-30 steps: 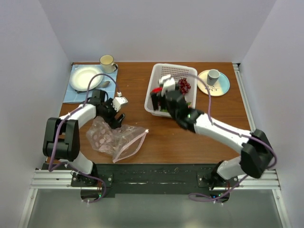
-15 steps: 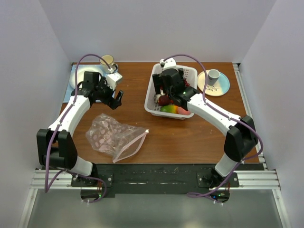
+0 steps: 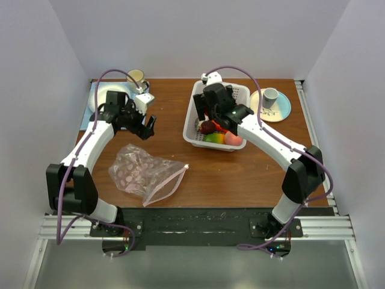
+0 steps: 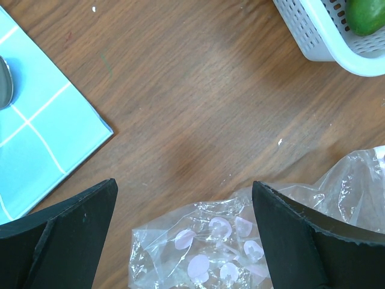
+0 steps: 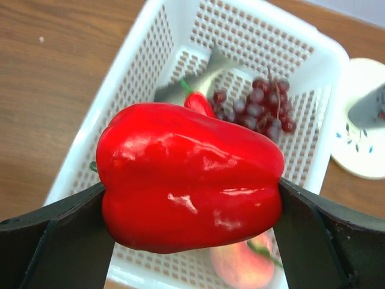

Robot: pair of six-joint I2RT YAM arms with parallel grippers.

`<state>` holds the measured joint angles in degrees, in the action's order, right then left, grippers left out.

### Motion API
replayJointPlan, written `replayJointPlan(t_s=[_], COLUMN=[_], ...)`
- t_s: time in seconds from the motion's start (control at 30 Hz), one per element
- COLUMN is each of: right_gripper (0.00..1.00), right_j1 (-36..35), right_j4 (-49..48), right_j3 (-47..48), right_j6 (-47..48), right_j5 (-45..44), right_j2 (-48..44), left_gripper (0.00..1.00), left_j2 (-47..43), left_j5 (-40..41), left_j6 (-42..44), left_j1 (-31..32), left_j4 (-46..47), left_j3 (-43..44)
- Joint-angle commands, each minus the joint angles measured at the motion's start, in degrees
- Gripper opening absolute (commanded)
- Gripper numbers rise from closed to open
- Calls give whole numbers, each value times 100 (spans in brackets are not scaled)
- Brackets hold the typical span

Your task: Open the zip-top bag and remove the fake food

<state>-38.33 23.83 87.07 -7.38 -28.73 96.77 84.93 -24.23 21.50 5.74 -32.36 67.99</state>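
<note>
ok so right tool (image 5: 191, 198) is open around a slick-looking, hard red plastic pepper (image 5: 186, 150) above the white perforated basket (image 5: 123, 102), left tool (image 4: 184, 195) hangs spread over the floppy pink-dotted clear zip-top bag (image 3: 144, 171) on the wooden surface (image 4: 198, 102), I'd grab its pink zip strip (image 3: 166, 185).

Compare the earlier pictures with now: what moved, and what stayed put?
The left gripper drew away from the zip-top bag, jaws open. The right gripper, open around a red bell pepper, shifted above the white basket. Bag and basket stayed.
</note>
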Motion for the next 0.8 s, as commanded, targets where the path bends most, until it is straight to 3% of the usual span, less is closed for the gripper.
replayJointPlan(t_s=[0.0,0.03,0.07,0.13,0.23,0.3,0.33,0.4,0.57,0.63,0.77], right_gripper=[99,99,99,99,99,99,99,99,99,99,99], right_j1=[210,412,622,616,801,704,704,704,695,695,713], right_j4=[-53,-228,-213,284,-577,-940,-1595,-1943,-1592,-1680,-1506], right_j3=[172,144,170,547,-153,-811,-1119,-1622,-1517,-1561,-1300], right_j6=[-49,-227,-186,-349,-284,-273,-256,-98,-1,8,-185], right_j5=[-689,-243,1563,926,2744,2855,2943,3240,2724,2436,1171], right_j2=[176,149,245,465,124,-392,-631,-974,-1002,-1159,-1108], left_gripper=[100,100,100,100,100,100,100,100,100,100,100], left_j2=[-196,-196,-196,-204,-213,-196,-170,128,1429,1431,1079], left_j5=[-21,-21,-21,14,-46,-161,-309,-582,-1461,-1549,-1375], left_j6=[-137,-128,-119,-49,-40,-101,-163,-373,-848,-928,-867], left_j1=[-29,-29,-29,-29,-29,-29,-29,-29,111,217,288], left_j4=[46,19,2,1,89,238,404,450,-103,35,423], left_j3=[31,39,48,66,48,153,241,810,2602,2597,1729])
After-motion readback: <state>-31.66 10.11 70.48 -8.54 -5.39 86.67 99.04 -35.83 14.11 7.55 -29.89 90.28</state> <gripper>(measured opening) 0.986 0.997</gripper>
